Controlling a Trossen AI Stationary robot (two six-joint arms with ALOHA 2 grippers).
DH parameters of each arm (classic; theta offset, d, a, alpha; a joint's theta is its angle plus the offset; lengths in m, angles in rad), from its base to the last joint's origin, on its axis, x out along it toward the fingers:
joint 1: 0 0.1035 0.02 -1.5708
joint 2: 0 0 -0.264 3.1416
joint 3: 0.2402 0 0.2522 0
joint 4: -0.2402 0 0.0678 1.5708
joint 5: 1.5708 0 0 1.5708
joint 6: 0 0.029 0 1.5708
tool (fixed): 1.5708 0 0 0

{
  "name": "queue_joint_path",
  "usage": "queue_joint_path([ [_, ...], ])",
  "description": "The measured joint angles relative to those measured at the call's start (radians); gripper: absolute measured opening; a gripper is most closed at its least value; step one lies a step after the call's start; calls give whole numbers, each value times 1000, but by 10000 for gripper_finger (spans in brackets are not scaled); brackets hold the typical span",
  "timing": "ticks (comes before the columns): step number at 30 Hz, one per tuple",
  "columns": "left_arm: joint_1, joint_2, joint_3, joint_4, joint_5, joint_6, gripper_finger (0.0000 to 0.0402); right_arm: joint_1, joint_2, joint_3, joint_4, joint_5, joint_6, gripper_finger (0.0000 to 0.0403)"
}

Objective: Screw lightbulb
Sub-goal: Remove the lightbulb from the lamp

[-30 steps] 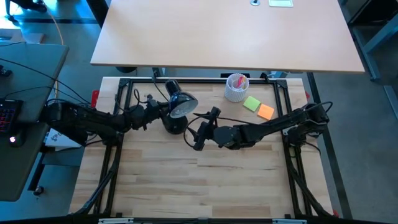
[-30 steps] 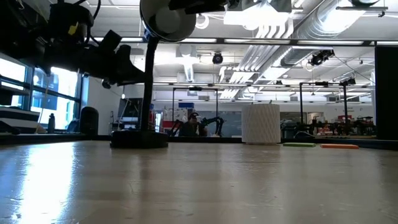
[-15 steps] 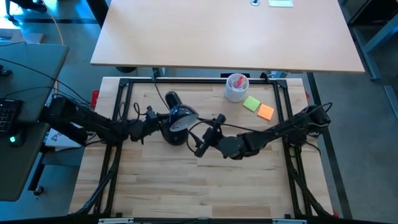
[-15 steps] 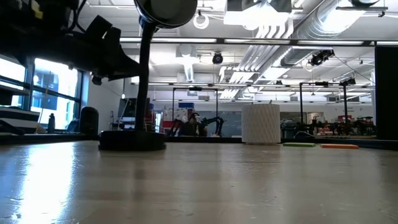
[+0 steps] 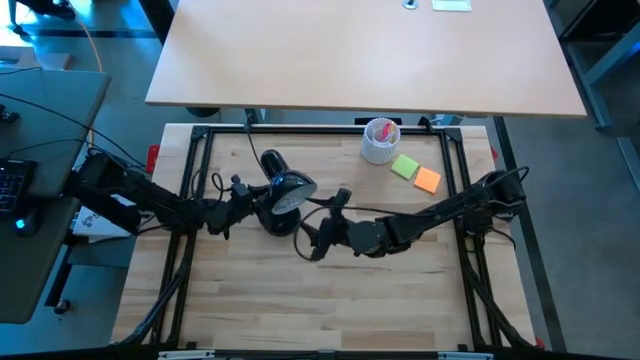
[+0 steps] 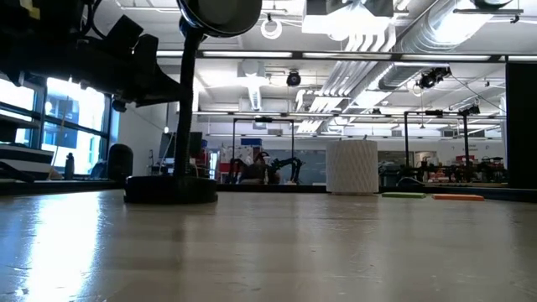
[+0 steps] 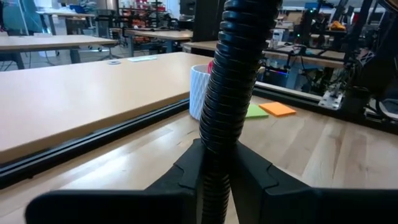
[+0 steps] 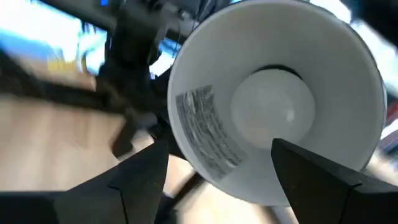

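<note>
1. The right tool (image 5: 312,240) is hovering just in front of the lamp (image 5: 283,190), near the table's (image 5: 330,300) middle. Its fingers (image 8: 320,171) are standing wide apart, holding nothing, one on each side of the shade's (image 8: 273,99) mouth in the right wrist view.
2. The bulb (image 8: 272,102) is sitting deep inside the white-lined shade, its rounded end facing the right tool; nothing is touching it there. A grey label (image 8: 205,130) is showing on the shade's inner wall.
3. The left tool (image 5: 240,195) is gripping the lamp's ribbed neck (image 7: 233,93) from the left side. In the left wrist view the fingers (image 7: 186,171) are pressing against the neck on both sides.
4. The lamp's round base (image 6: 170,188) is resting on the table in the low view, with the shade (image 6: 220,13) raised high above it.
5. Farther back, a white ribbed cup (image 5: 380,140) is standing near the table's far edge, with something pink inside it.
6. Beside the cup, to its right, a green pad (image 5: 404,166) and an orange pad (image 5: 427,179) are lying flat, touching each other.
7. Beyond the frame, a second, bare table (image 5: 360,60) is filling the far side.
</note>
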Motion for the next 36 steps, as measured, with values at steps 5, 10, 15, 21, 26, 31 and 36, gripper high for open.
queue_joint_path([
  [5,0,-1,0,-5,17,-9,76,18,0,0,-9,-11,-211,284],
  [10,0,-1,0,-9,38,-9,144,20,0,0,26,-13,-169,284],
  [15,-2,-3,0,-13,51,-9,203,10,0,14,27,-12,-122,298],
  [21,-5,-33,1,-17,85,18,232,-7,-1,50,-47,-14,-122,349],
  [26,-11,-71,1,-27,101,19,234,-23,-2,55,-46,-6,-179,369],
  [31,-25,-130,1,-88,102,19,234,-23,0,55,-47,10,-262,368],
  [36,-40,-203,1,-162,105,19,234,-21,15,55,-11,34,-343,367],
])
